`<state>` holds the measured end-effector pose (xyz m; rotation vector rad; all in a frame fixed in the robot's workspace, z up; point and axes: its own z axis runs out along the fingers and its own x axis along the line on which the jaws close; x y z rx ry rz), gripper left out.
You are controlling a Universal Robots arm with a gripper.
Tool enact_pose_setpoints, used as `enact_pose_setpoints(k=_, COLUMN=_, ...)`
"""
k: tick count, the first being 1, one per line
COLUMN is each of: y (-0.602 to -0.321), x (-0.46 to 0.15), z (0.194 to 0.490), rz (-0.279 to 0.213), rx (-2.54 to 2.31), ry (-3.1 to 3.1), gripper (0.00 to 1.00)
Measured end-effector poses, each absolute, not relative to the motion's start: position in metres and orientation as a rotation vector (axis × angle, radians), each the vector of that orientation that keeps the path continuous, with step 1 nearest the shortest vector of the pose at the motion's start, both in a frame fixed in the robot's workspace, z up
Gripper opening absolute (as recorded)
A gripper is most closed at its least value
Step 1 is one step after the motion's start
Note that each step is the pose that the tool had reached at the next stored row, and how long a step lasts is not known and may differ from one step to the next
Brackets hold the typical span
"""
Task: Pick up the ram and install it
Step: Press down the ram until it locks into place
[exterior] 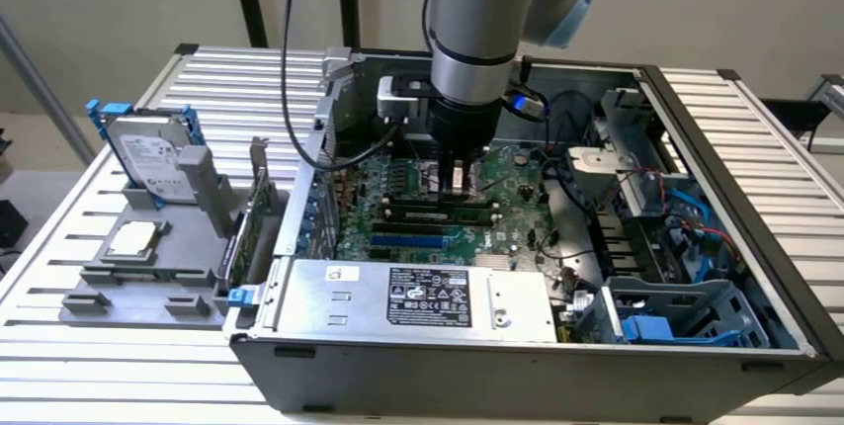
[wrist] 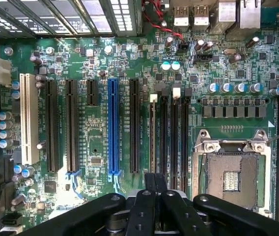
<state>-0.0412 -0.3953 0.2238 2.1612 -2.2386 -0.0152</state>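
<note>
In mobo slot: ram, lengthwise.

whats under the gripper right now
The shut gripper hangs over the motherboard, right above the black memory slots. Its fingers cover the slots' near ends, so what's there can't be seen.

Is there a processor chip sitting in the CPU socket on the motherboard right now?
No, the CPU socket is empty, with its bare contact area showing inside the metal frame on the motherboard.
</note>
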Motion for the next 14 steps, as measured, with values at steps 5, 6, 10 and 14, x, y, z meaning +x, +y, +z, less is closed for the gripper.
enact_pose_setpoints(k=5, y=-0.395, x=-0.041, z=0.235, rz=-0.018, rx=2.163, ry=-2.240, gripper=0.11)
enact_pose_setpoints(k=6, y=-0.395, x=-0.041, z=0.240, rz=-0.018, rx=2.162, ry=-2.240, gripper=0.11)
enact_pose_setpoints(k=10, y=-0.395, x=-0.041, z=0.249, rz=-0.019, rx=2.163, ry=-2.240, gripper=0.11)
enact_pose_setpoints(k=14, y=-0.395, x=-0.041, z=0.249, rz=-0.019, rx=2.163, ry=-2.240, gripper=0.11)
